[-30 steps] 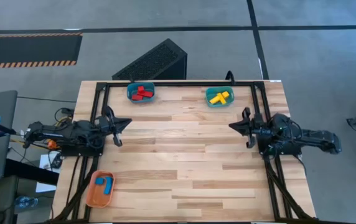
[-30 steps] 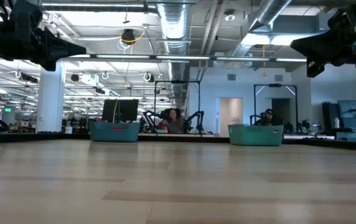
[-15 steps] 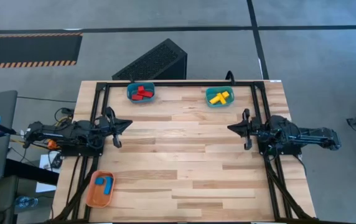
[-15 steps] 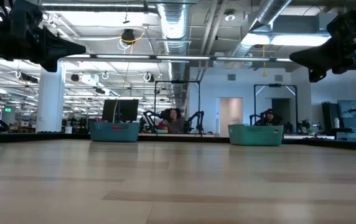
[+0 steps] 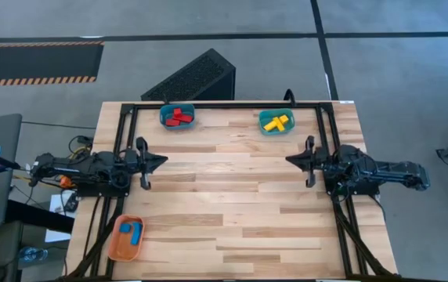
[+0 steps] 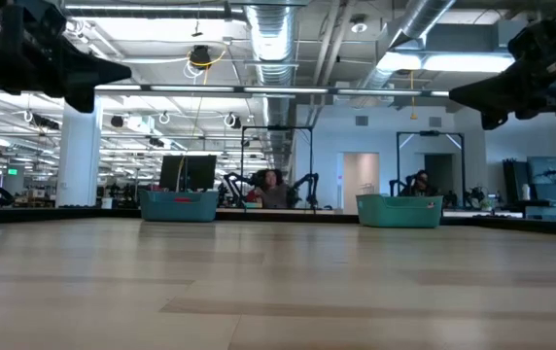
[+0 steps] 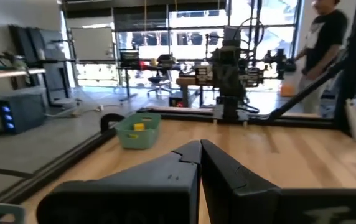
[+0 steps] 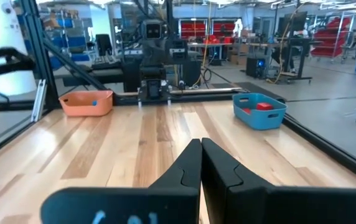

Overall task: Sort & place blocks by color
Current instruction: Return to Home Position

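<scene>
The blocks lie sorted in three bins. Red blocks [image 5: 178, 117] fill a teal bin [image 5: 164, 119] at the far edge, and yellow blocks [image 5: 276, 122] fill a second teal bin [image 5: 262, 127] to its right. Blue blocks [image 5: 130, 231] sit in an orange bin [image 5: 116, 246] at the near left corner. My left gripper [image 5: 162, 160] hovers shut above the table's left side, pointing right. My right gripper [image 5: 289, 160] hovers shut above the right side, pointing left. Both wrist views show the fingers closed together on nothing [image 7: 200, 145] [image 8: 200, 142].
A black frame rail [image 5: 224, 105] runs around the table's far and side edges. A broad bare stretch of wooden tabletop [image 5: 224, 196] lies between the two grippers. A person [image 7: 325, 37] stands beyond the table in the left wrist view; seated people [image 6: 270, 189] show far behind.
My right gripper has dipped slightly and its arm has swung a little straighter across the table. My left gripper has turned slightly about its own axis. Both stay shut, and the blocks and bins have not moved.
</scene>
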You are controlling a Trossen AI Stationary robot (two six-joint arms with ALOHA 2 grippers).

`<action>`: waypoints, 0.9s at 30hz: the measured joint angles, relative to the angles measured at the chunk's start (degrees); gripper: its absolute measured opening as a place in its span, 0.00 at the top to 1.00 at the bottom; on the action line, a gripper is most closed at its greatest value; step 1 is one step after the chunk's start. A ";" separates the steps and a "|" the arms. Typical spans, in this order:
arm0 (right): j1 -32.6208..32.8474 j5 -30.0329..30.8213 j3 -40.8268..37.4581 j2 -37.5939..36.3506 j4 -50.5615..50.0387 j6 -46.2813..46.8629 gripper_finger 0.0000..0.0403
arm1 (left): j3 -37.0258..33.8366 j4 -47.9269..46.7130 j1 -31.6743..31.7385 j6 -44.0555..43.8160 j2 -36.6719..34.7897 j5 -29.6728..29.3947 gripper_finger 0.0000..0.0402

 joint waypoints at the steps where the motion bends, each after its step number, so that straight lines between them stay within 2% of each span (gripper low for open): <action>1: 0.18 0.00 0.00 0.21 -0.05 -0.59 0.95 | 0.00 -0.04 0.00 -0.80 0.00 0.56 1.00; 6: 0.62 0.01 0.00 1.38 -0.16 -1.00 0.95 | 0.00 -0.52 0.00 -1.85 0.96 4.80 1.00; 13: 0.24 0.04 0.00 3.50 -0.30 1.58 0.95 | 0.00 -0.57 0.00 -1.86 3.88 4.76 1.00; 23: 0.27 0.02 -0.04 3.66 -0.29 8.11 0.95 | 0.00 -0.51 0.00 -1.73 4.35 4.64 1.00; 25: 0.27 0.02 -0.04 3.66 -0.27 7.91 0.95 | 0.00 -0.46 0.00 -1.16 4.35 4.55 1.00; 27: 0.21 0.08 -0.04 3.65 -0.15 2.51 0.95 | 0.00 -0.45 0.00 0.78 4.35 4.44 1.00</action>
